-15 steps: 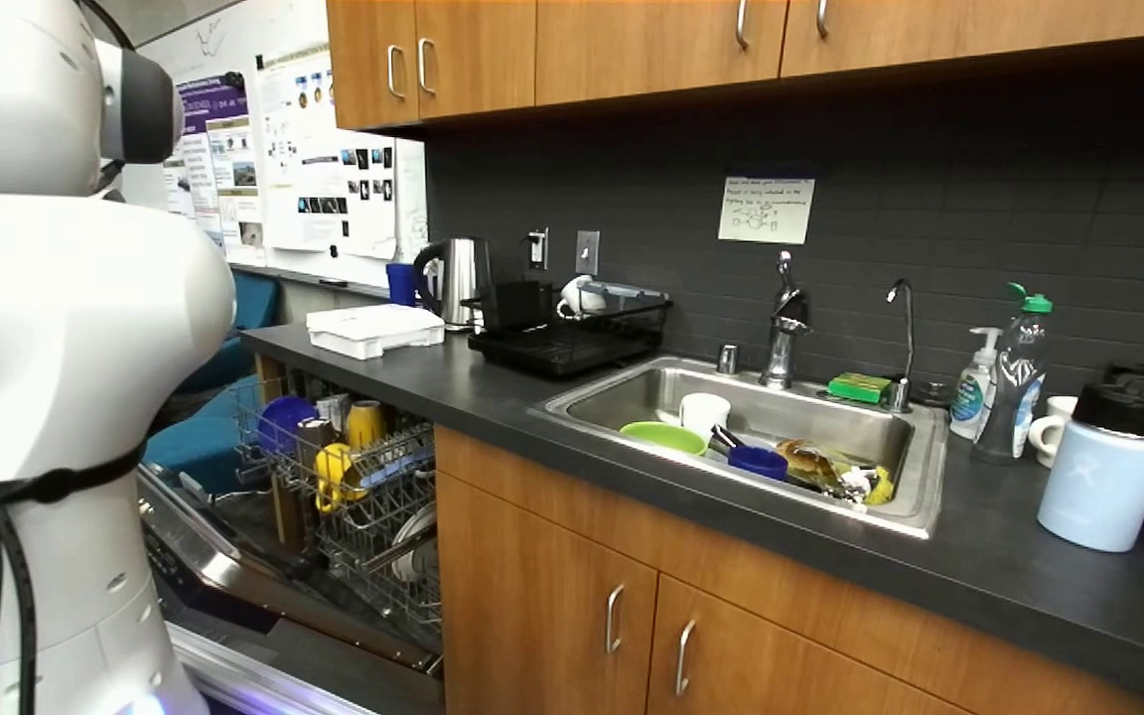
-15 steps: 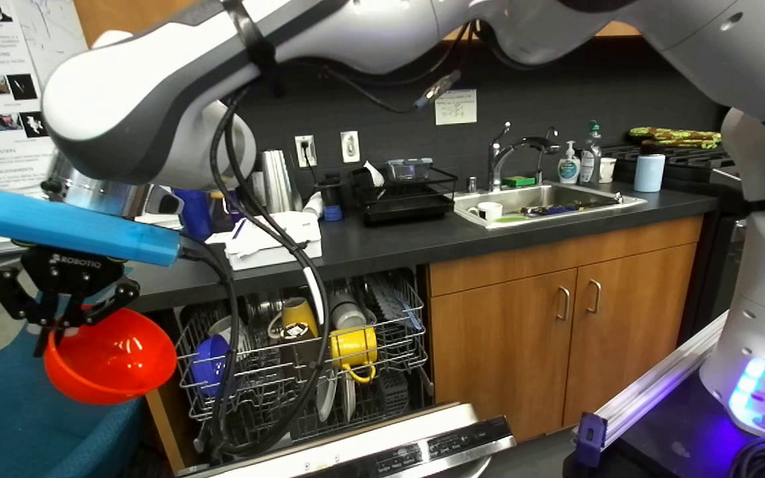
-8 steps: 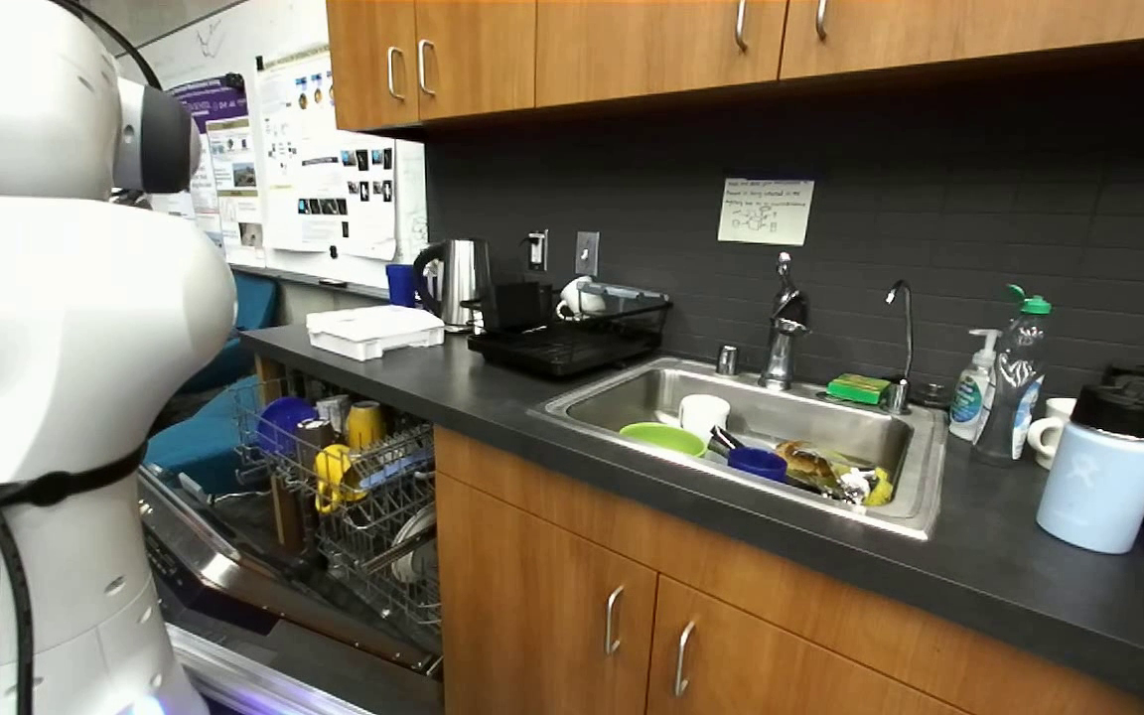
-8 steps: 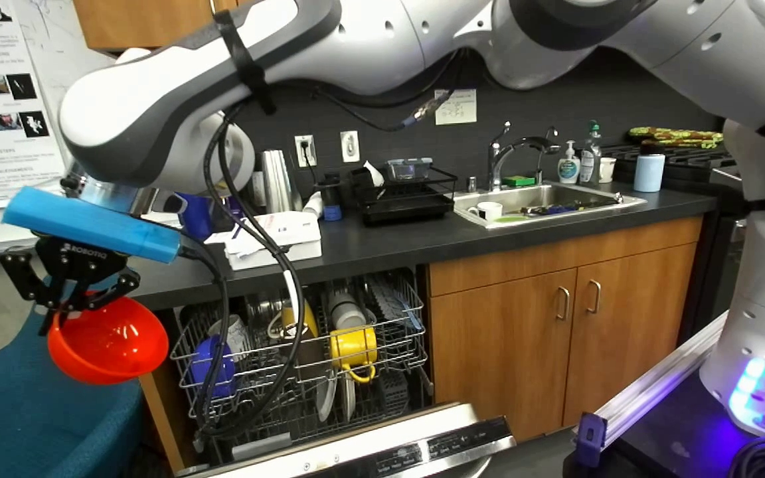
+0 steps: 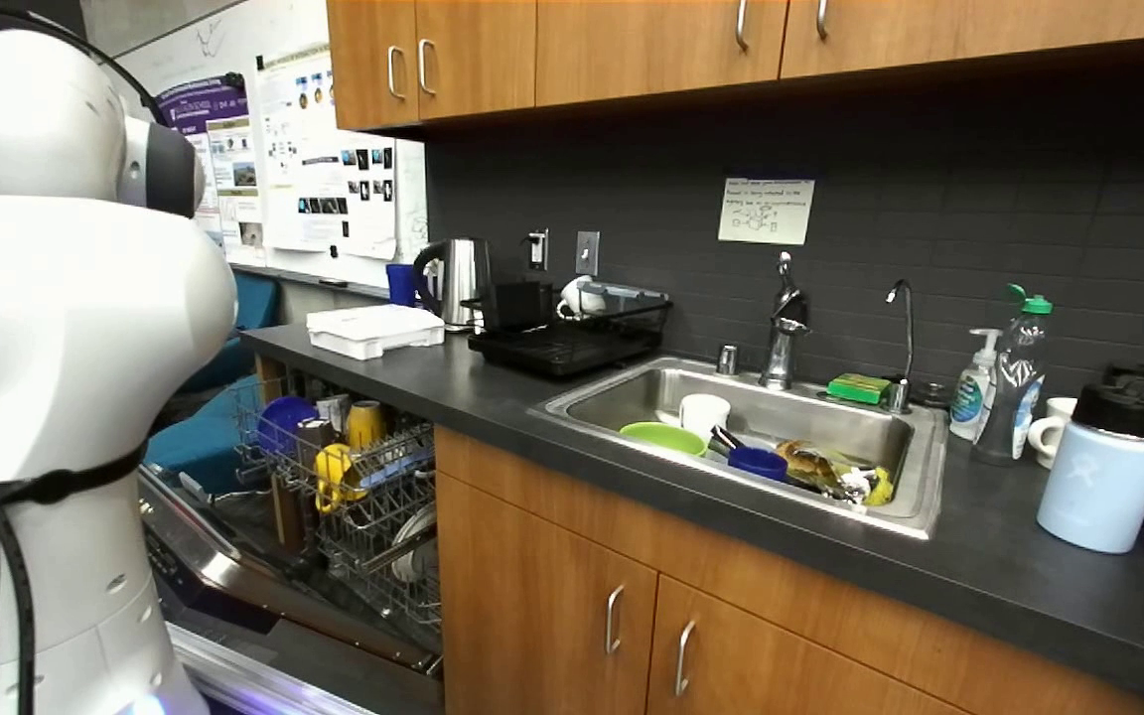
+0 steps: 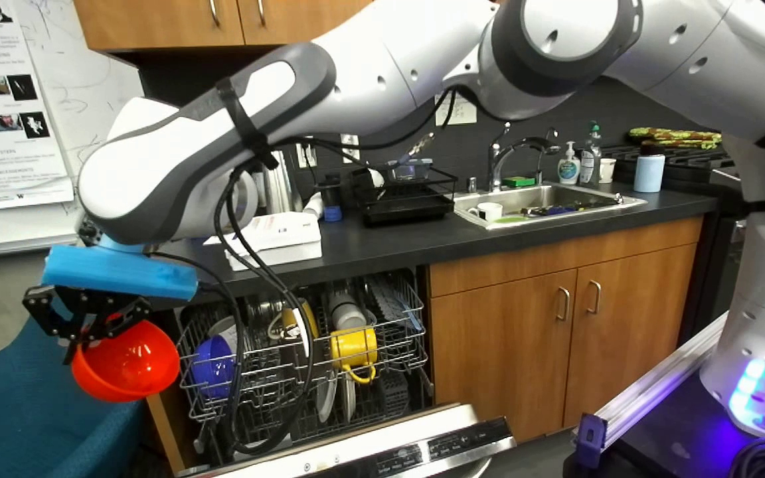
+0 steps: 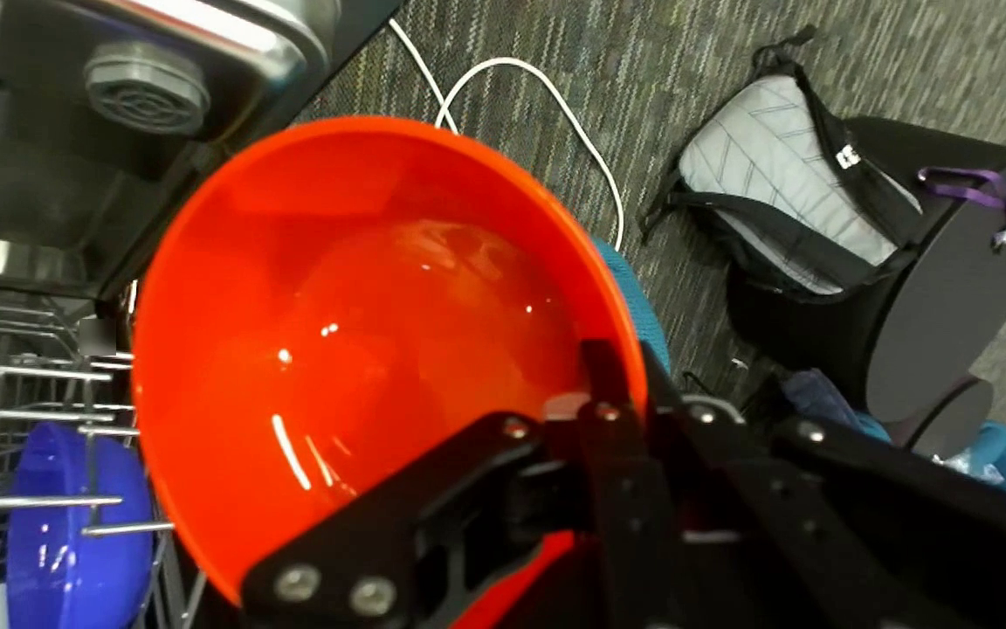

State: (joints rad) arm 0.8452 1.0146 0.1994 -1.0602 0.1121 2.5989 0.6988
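In an exterior view, the gripper pinches a red bowl by its rim, beside the open dishwasher. In the wrist view, the bowl covers the middle; the dark fingers are plain to see, and a blue bowl, partly behind rack wires, is cut off below. In an exterior view, the arm runs off the left edge, its gripper unseen.

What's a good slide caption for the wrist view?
Hand gripping a red bowl by its rim, blue bowl in the rack at left.
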